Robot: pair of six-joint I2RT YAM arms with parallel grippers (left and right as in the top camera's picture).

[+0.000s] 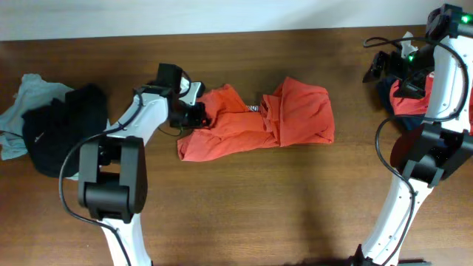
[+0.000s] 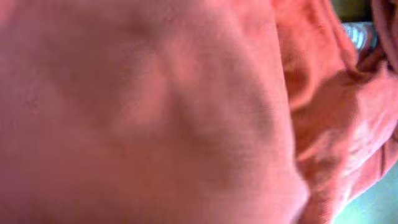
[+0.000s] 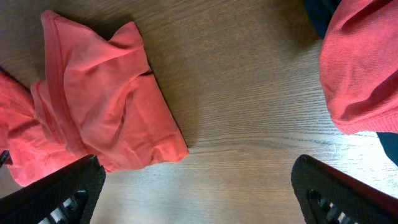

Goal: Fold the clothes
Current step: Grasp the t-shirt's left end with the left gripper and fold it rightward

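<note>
Two arms: left gripper (image 1: pixel 194 114), closure untellable, sat at the sideways-lying orange T-shirt's (image 1: pixel 251 122) left end; right gripper (image 3: pixel 199 183) gaped farther off.

Overhead top-down; orange T-shirt (image 1: pixel 295 111) common to all three views

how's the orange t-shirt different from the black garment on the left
The orange t-shirt lies stretched across the middle of the table; the black garment is bunched in a heap. The orange t-shirt rests on bare wood, the black garment partly on pale grey-blue cloth. The left gripper is at the orange t-shirt's edge; none is near the black garment. Both are rumpled cloth.
</note>
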